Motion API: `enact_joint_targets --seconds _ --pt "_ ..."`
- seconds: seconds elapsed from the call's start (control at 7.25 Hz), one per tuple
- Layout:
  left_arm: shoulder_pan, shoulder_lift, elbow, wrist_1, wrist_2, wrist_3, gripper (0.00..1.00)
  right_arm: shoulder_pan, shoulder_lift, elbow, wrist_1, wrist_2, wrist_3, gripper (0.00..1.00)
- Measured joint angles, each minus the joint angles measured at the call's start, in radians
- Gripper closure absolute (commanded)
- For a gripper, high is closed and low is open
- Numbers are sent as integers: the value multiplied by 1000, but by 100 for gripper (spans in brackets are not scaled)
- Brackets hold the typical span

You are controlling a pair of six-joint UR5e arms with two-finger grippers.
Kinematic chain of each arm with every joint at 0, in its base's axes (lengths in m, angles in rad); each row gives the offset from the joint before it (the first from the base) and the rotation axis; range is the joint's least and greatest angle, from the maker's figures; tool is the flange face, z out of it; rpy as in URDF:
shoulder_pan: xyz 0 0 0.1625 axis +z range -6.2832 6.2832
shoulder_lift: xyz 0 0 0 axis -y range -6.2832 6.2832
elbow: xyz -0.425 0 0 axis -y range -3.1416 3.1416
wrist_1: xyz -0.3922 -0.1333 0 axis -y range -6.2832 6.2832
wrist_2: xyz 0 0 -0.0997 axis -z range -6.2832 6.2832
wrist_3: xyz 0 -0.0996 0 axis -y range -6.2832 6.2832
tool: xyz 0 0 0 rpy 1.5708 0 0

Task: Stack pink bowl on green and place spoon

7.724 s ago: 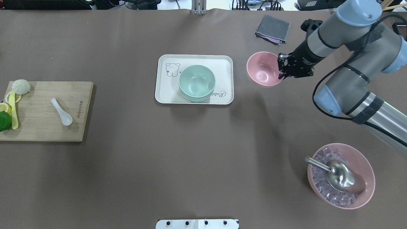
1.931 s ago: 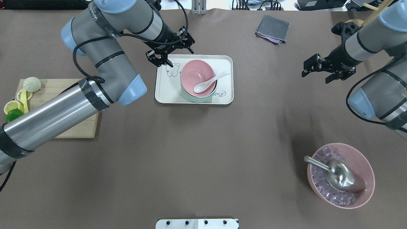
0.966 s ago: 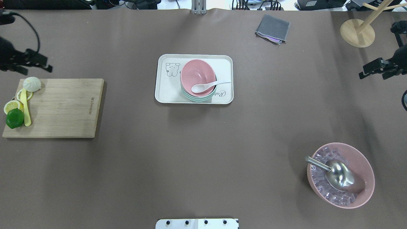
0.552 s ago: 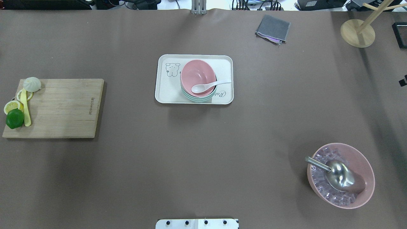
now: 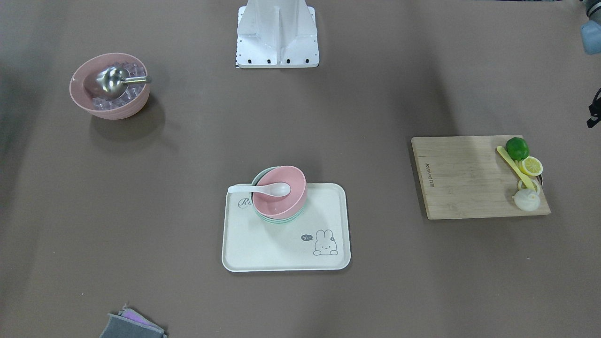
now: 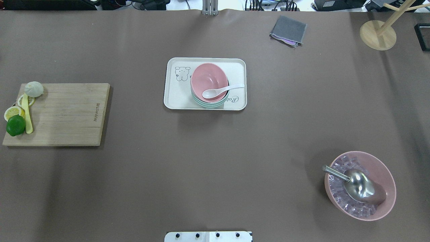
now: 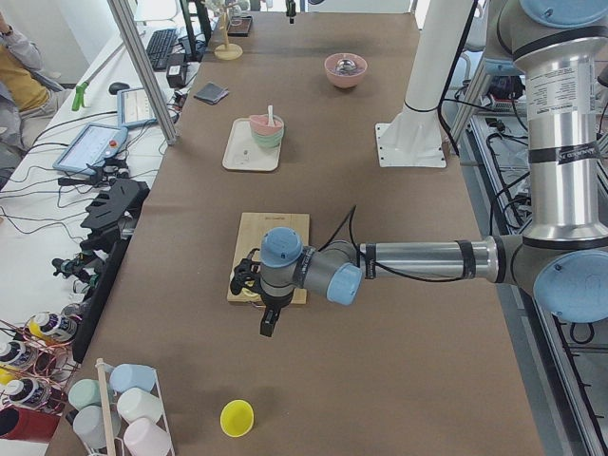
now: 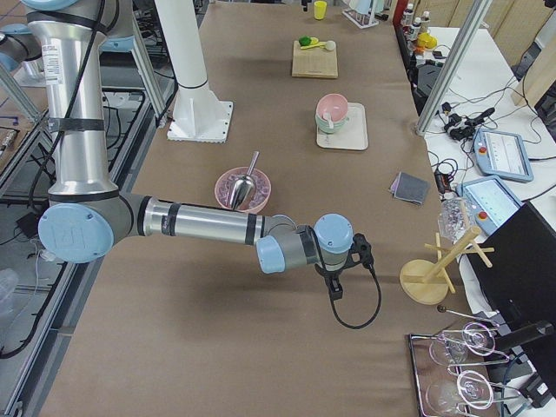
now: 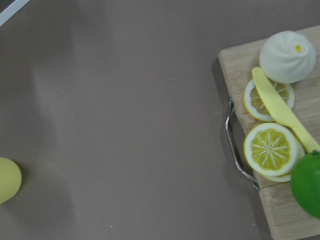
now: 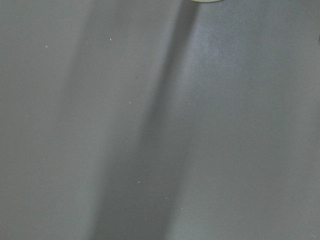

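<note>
Both grippers hang at the table's ends, the left gripper low in the left-side view and the right gripper mid-frame in the right-side view; I cannot tell either's opening. At the overhead view's upper centre, the pink bowl nests on the green bowl on the tray, with the spoon inside it. The task looks done, so keeping clear suffices. The cutting board, ice bowl and cloth lie well apart, obstructing nothing.

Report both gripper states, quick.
Left gripper: cannot tell; seen only from the side.
Right gripper: cannot tell; seen only from the side.
</note>
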State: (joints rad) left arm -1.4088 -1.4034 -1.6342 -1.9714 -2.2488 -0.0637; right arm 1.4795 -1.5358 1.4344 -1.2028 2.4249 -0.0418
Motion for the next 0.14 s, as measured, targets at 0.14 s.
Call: enact_joint_targets --seconds 0.14 --pt "0 0 -3 -1 -6 0 2 0 1 0 0 0 -1 0"
